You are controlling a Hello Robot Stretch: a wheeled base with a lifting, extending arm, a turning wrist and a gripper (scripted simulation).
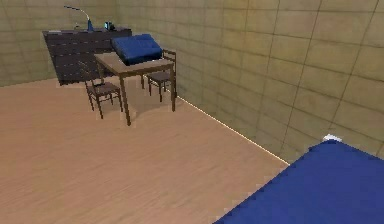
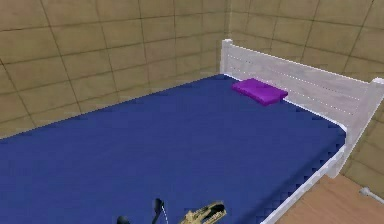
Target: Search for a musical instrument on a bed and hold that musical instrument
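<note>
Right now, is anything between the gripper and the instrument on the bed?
Nothing visible does. The gold instrument lies on the blue bed at the arm side view's bottom edge, the dark gripper just left of it, only bare cover between. The purple pillow sits far off by the headboard.

Tan tiled walls point(image 1: 300, 60) meet a pale wood floor point(image 1: 100, 150); a wooden table point(image 1: 118, 66) and chairs point(image 1: 103, 92) front a dark dresser point(image 1: 70, 50).

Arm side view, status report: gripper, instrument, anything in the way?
Gripper at bottom edge, hold unclear. Brass-coloured instrument lying on blue bed, close by. No obstacle seen between them.
</note>
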